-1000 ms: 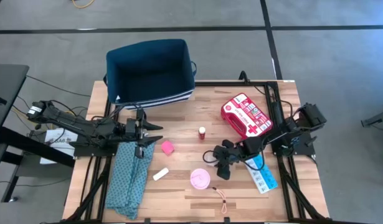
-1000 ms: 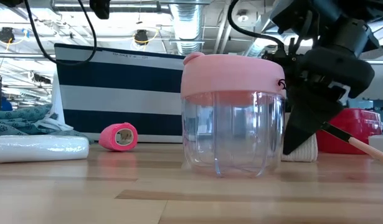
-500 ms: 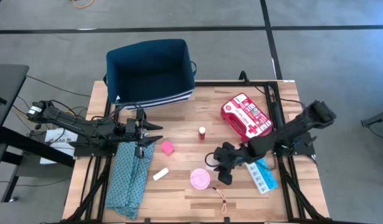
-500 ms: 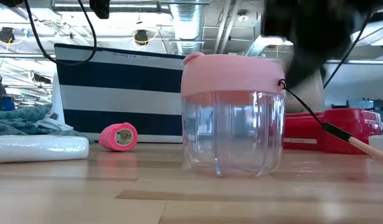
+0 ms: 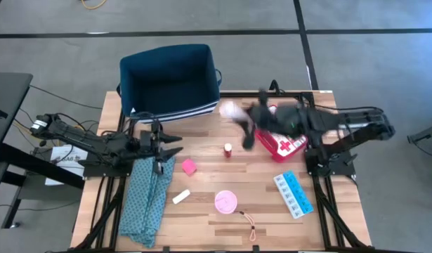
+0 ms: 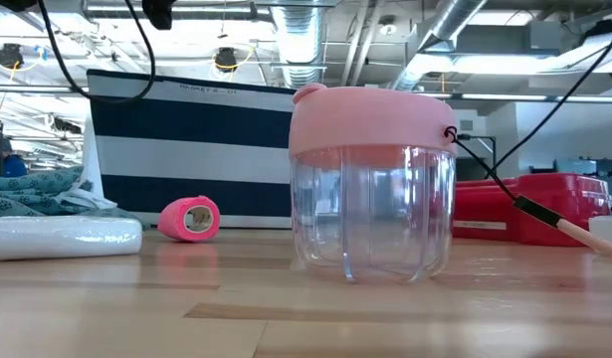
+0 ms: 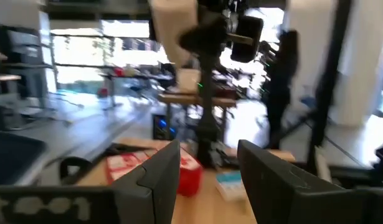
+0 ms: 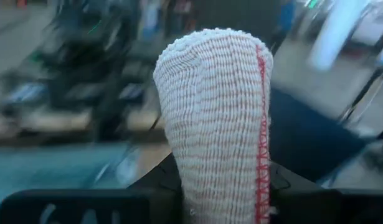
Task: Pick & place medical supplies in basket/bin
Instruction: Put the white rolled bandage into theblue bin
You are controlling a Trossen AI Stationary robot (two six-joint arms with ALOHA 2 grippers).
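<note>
My right gripper [image 5: 241, 119] is shut on a white gauze roll with a red stitched line [image 8: 216, 112]. It is in the air over the table's far middle, just right of the navy bin [image 5: 170, 81], and blurred by motion. The red first-aid case [image 5: 284, 143] lies partly under that arm. The blue pill organizer [image 5: 293, 194], red-capped vial [image 5: 228, 149], pink block [image 5: 189, 166], a white piece [image 5: 181, 197] and a pink-lidded clear jar [image 6: 370, 179] rest on the table. My left gripper [image 5: 175, 145] is open and empty at the teal cloth's [image 5: 147, 200] far end. My right gripper pinches the gauze roll between its two fingers at the roll's end nearest the wrist [image 8: 210, 190]. The rest of the roll sticks out forward past the fingertips. The roll is lifted clear of the table.
A pink roll [image 6: 189, 219] and a white roll [image 6: 62, 237] lie on the table in front of the striped bin [image 6: 186, 149]. A thin cord with a pink end [image 5: 251, 226] lies near the front edge. The arms' black frames stand at the table's left and right sides.
My right gripper has risen from the table beside the pink-lidded jar with the gauze roll. It has swung fast toward the far edge and left, toward the bin. The blue pill organizer, before partly under the arm, now shows whole.
</note>
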